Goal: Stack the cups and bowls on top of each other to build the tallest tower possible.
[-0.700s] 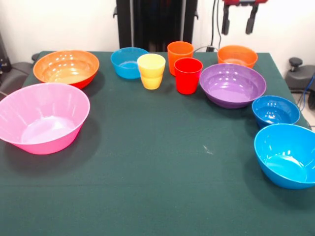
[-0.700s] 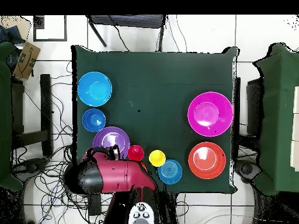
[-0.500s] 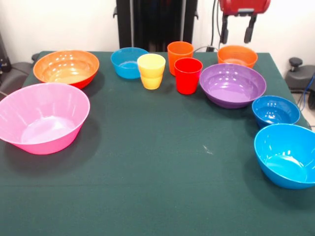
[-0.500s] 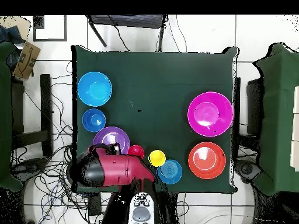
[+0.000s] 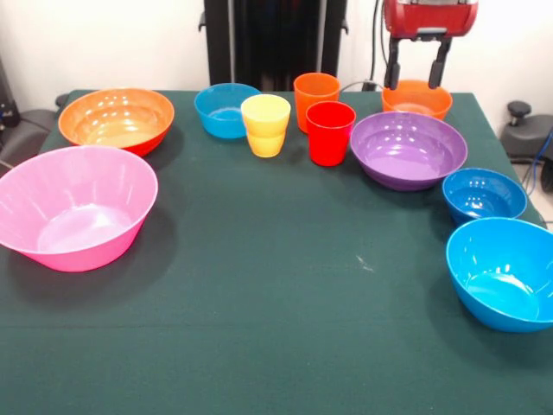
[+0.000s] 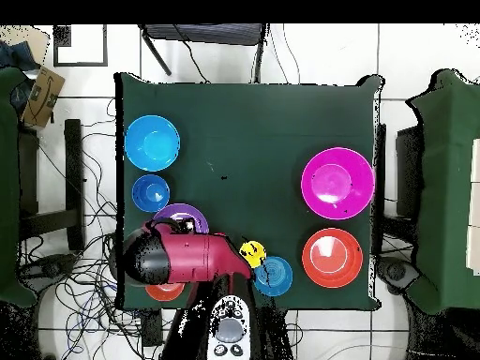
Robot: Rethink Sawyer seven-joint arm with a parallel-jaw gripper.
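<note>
Green table [image 5: 276, 346]: I see every bowl and cup standing separately, no tower begun; gripper [image 5: 417, 74] spread, empty, above purple bowl; all stacking remains

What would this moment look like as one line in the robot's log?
hand: open, empty | position: above purple bowl | cups, other bowls: standing apart on table | tower: not started

The green table [image 5: 259, 285] lies bare through its middle — bowls and cups ring its far and side edges.
</note>
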